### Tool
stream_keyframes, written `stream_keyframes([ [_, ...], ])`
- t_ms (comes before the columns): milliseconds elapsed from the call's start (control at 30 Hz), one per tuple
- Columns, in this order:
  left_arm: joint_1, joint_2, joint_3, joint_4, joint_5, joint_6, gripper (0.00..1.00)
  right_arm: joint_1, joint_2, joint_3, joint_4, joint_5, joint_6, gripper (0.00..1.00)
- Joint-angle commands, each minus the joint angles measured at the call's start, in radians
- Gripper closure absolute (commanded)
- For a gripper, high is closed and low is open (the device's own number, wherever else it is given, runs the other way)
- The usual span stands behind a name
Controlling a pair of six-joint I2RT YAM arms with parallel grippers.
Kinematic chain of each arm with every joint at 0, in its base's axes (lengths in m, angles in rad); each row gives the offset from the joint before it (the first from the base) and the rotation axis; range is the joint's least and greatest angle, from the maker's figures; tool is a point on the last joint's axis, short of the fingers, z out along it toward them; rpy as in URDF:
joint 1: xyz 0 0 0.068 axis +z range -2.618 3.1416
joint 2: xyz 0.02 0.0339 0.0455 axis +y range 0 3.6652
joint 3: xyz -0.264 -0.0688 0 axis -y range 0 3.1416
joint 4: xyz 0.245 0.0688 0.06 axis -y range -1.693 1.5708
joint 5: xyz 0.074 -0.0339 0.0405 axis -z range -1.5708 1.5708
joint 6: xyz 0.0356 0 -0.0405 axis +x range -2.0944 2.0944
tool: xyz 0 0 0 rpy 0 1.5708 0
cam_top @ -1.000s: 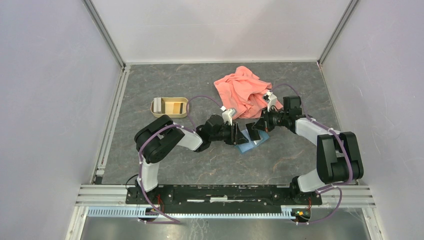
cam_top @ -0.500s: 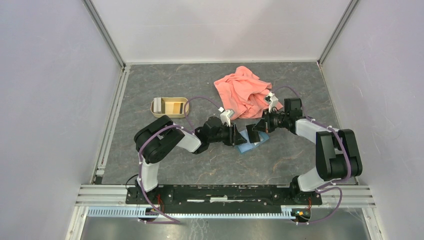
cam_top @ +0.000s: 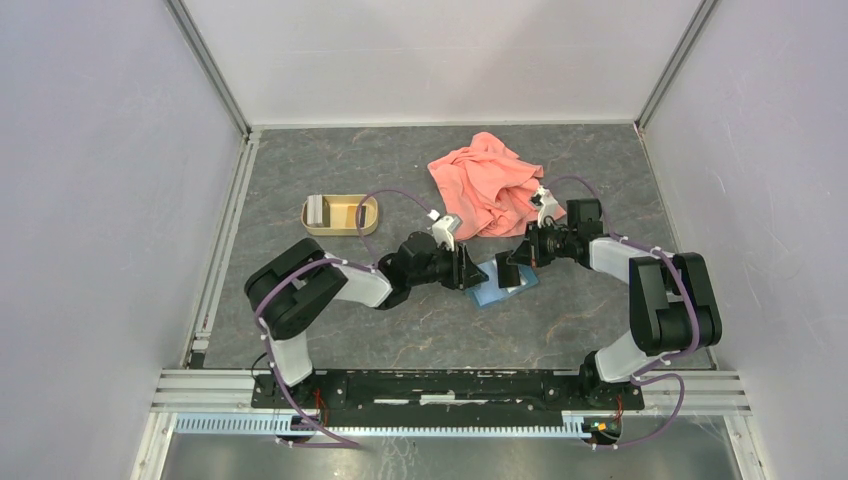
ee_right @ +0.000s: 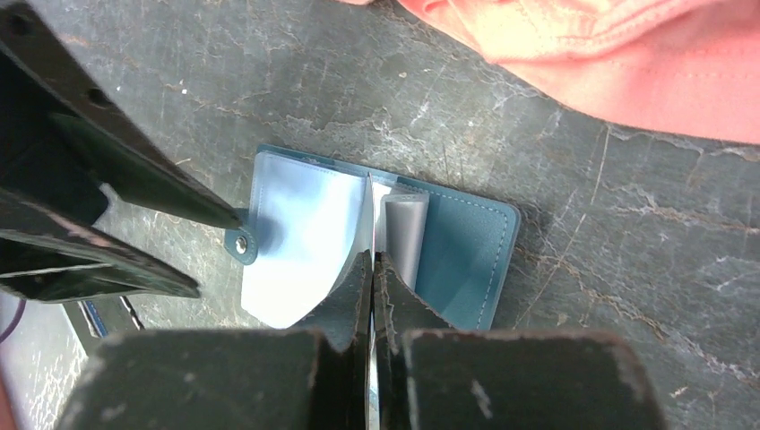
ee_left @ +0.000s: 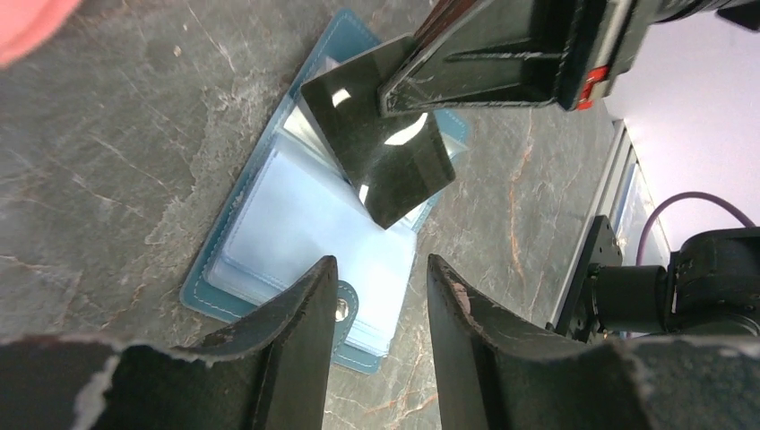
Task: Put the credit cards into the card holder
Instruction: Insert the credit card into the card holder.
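Over the open card holder (ee_left: 278, 224), a card (ee_left: 381, 148) is hanging tilted

Left to right: more credit cards (cam_top: 342, 212) are sitting in the tray (cam_top: 372, 213). The left hand (ee_left: 376, 273) is hovering at the snap tab (ee_right: 238, 243), fingers spread and gripping nothing, and I can't tell if it's pressing down. The holder is lying flat on the desk (cam_top: 400, 320), and the right hand (ee_right: 370, 264) is pinching that card tight. I'm worrying the corner misses the sleeve and shoves the holder toward the cloth (cam_top: 480, 180).
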Motion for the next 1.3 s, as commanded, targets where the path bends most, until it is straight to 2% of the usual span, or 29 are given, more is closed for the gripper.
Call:
stream_keyframes([
  [0, -0.004, -0.093, -0.022, -0.05, -0.089, 0.08, 0.51, 0.0, 0.004, -0.028, 0.01, 0.085, 0.012, 1.0],
  [100, -0.004, -0.104, -0.037, -0.114, -0.126, 0.045, 0.51, 0.0, 0.011, -0.031, 0.018, 0.067, 0.024, 1.0],
  [300, -0.021, -0.107, -0.104, -0.124, -0.182, -0.079, 0.52, 0.0, 0.023, -0.039, 0.035, -0.001, 0.056, 1.0],
  [500, -0.028, -0.082, -0.109, -0.084, -0.156, -0.156, 0.51, 0.0, 0.037, -0.051, 0.084, -0.043, 0.091, 1.0],
  [933, -0.03, -0.027, -0.079, -0.132, -0.175, -0.22, 0.58, 0.0, 0.074, -0.093, 0.192, -0.144, 0.233, 1.0],
  [1267, -0.031, -0.026, -0.106, -0.122, -0.211, -0.25, 0.61, -0.038, 0.012, -0.155, 0.225, -0.071, 0.331, 1.0],
])
